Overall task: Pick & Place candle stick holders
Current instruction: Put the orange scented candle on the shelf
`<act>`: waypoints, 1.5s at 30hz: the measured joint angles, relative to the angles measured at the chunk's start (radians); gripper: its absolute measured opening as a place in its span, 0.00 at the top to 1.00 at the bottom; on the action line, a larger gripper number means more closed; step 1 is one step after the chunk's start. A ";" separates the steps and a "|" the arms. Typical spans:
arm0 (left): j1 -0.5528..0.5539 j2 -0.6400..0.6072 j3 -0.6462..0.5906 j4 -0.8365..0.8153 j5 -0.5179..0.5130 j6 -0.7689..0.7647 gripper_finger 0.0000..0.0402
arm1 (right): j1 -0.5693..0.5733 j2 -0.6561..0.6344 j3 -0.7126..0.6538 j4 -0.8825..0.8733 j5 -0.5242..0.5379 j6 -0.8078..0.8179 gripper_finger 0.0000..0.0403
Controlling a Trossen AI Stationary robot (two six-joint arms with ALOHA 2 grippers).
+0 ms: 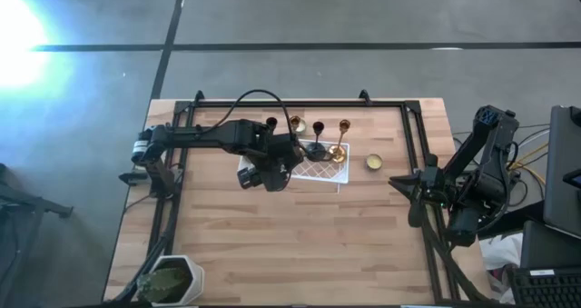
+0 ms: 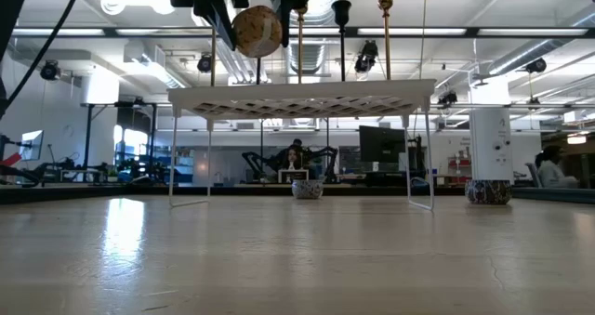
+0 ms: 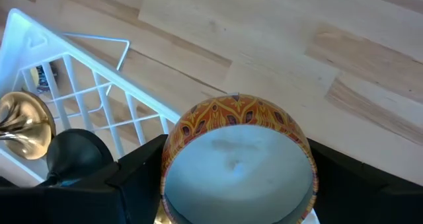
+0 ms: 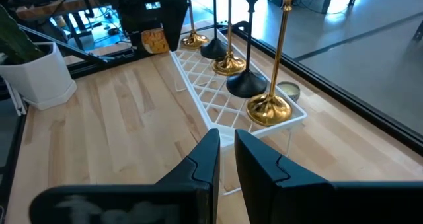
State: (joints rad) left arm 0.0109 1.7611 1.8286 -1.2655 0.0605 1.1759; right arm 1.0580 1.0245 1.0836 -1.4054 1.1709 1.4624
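Observation:
Five slim candle stick holders stand by their round bases on the white lattice tray (image 1: 320, 172). Three are gold (image 4: 268, 108), (image 4: 229, 65), (image 4: 193, 39) and two are black (image 4: 246, 85), (image 4: 213, 49). My left gripper (image 1: 268, 170) is over the tray's left end, shut on a round orange-patterned candle tin (image 3: 238, 161). The tin also shows in the low view (image 2: 257, 31). My right gripper (image 4: 228, 151) is shut and empty, near the table's right edge, pointing toward the tray. My left gripper pinches the candle tin by its patterned side wall (image 3: 173, 151) between the two fingers (image 3: 135, 168), one on each side. The tin's pale top faces the wrist camera. The tin is lifted clear, above the level of the tray's top (image 2: 297, 97).
A second round candle tin (image 1: 373, 163) sits on the table just right of the tray. A white plant pot (image 1: 172, 276) stands at the near left corner. A black frame (image 1: 300, 104) runs around the table's edges. Bare wood lies near of the tray.

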 joint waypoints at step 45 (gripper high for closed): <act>0.005 -0.001 -0.001 -0.039 -0.001 0.119 0.24 | 0.000 0.000 0.000 0.009 0.000 0.000 0.89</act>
State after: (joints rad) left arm 0.0154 1.7599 1.8275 -1.3048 0.0597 1.2949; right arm 1.0579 1.0245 1.0836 -1.3964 1.1709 1.4621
